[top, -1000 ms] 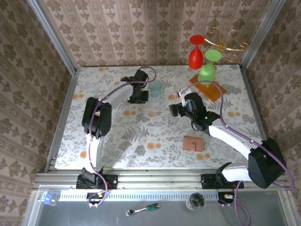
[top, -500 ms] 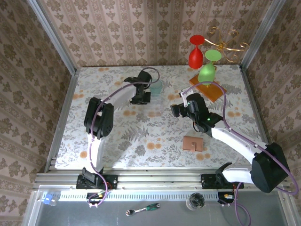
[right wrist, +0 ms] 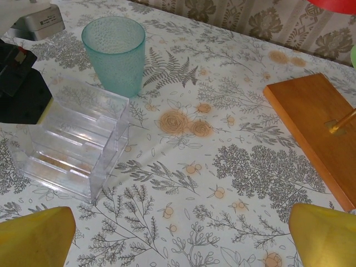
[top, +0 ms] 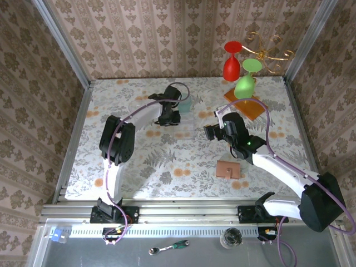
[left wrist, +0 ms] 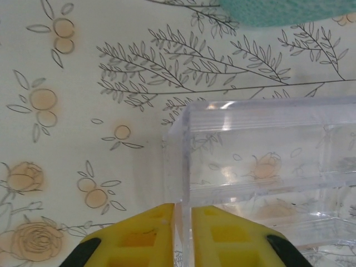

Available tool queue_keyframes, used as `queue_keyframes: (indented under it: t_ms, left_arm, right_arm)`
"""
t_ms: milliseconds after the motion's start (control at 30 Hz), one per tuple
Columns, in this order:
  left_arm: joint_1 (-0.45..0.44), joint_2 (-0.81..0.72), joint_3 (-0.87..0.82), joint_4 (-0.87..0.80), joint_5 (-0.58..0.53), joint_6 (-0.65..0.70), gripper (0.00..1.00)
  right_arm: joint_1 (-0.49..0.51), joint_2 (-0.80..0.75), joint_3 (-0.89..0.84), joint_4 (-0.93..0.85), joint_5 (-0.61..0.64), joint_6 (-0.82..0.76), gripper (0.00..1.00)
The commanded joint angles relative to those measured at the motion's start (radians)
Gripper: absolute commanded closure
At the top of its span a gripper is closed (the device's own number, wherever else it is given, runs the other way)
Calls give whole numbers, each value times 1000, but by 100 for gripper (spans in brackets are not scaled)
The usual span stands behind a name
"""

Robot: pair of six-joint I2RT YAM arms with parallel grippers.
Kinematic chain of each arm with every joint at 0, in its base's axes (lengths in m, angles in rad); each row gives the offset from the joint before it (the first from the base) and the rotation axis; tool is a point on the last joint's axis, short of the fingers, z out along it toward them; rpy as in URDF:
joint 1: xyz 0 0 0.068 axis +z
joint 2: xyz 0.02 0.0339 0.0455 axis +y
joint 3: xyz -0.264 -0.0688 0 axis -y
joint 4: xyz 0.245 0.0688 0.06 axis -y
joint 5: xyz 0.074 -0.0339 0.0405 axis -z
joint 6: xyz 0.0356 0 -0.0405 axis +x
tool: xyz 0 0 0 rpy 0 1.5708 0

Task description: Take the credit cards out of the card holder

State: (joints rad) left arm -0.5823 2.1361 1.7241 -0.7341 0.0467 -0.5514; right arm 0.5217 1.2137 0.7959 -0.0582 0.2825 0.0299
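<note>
The card holder (top: pixel 228 168), a small flat tan-brown wallet, lies on the floral table near the front right. No credit cards show on it or around it. My left gripper (left wrist: pixel 182 207) is far from it at the back middle (top: pixel 167 118). Its yellow fingers are closed about the thin side wall of a clear plastic tiered stand (left wrist: pixel 261 161), with barely a sliver of room either side. My right gripper (right wrist: pixel 181 242) hovers wide open over bare table, right of the stand (right wrist: pixel 72 139) and behind the wallet, with nothing between its fingers.
A teal translucent cup (right wrist: pixel 114 53) stands just behind the clear stand. An orange-brown wooden slab (right wrist: pixel 314 128) lies at the back right, with a red glass (top: pixel 232 64) and a green glass (top: pixel 245 83) hanging over it from a gold rack. Patterned walls close in three sides.
My left gripper has shifted slightly right and toward the front beside the cup. The right gripper has drifted a little right and nearer, still wide open. The wallet has not moved.
</note>
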Motion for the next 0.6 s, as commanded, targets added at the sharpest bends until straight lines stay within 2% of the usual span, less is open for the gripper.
queue_keyframes:
  t_ms: [0, 300, 567]
  left_arm:
    - [-16, -34, -13, -5, 47, -27, 81]
    - [-18, -72, -24, 2, 52, -27, 73]
    - [-11, -107, -35, 12, 53, -10, 68]
  right_arm:
    - [4, -25, -10, -14, 32, 4, 0]
    - [4, -26, 6, -59, 22, 48, 0]
    - [4, -4, 107, -325, -13, 305, 0]
